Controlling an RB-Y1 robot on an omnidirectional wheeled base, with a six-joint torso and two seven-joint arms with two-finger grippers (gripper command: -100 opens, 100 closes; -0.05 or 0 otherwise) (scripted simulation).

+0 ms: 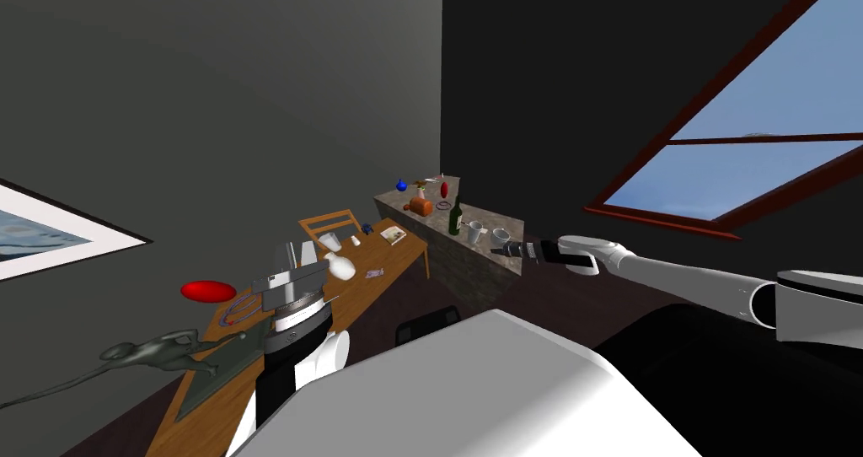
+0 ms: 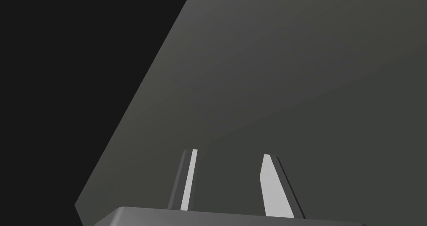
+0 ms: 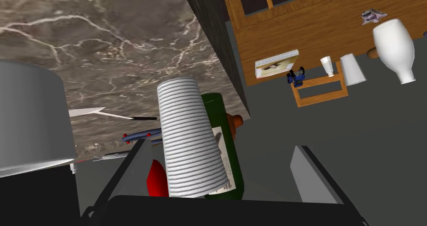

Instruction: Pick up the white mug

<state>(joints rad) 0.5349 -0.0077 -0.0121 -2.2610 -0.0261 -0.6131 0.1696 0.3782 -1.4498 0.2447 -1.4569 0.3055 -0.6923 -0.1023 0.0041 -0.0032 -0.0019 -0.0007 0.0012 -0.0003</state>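
Two pale cups stand on the marble counter [image 1: 497,262]. A smooth white mug [image 1: 501,237] is nearest my right gripper [image 1: 508,249]; a ribbed white cup [image 1: 476,231] stands beside it. In the right wrist view the smooth mug [image 3: 29,119] looms large just outside one finger. The ribbed cup [image 3: 189,140] stands between the fingers of my open right gripper [image 3: 219,144], close to the mug-side finger, with a green bottle [image 3: 227,152] behind it. My left gripper [image 2: 228,154] is open and holds nothing; it is raised over the wooden table [image 1: 295,258].
On the counter lie a knife [image 3: 104,113], a red thing [image 3: 156,179] and a blue ring with red beads [image 3: 139,136]. The wooden table [image 1: 396,262] carries a white vase [image 1: 339,266], a book [image 1: 393,235] and small items. A chair [image 1: 329,223] stands behind it.
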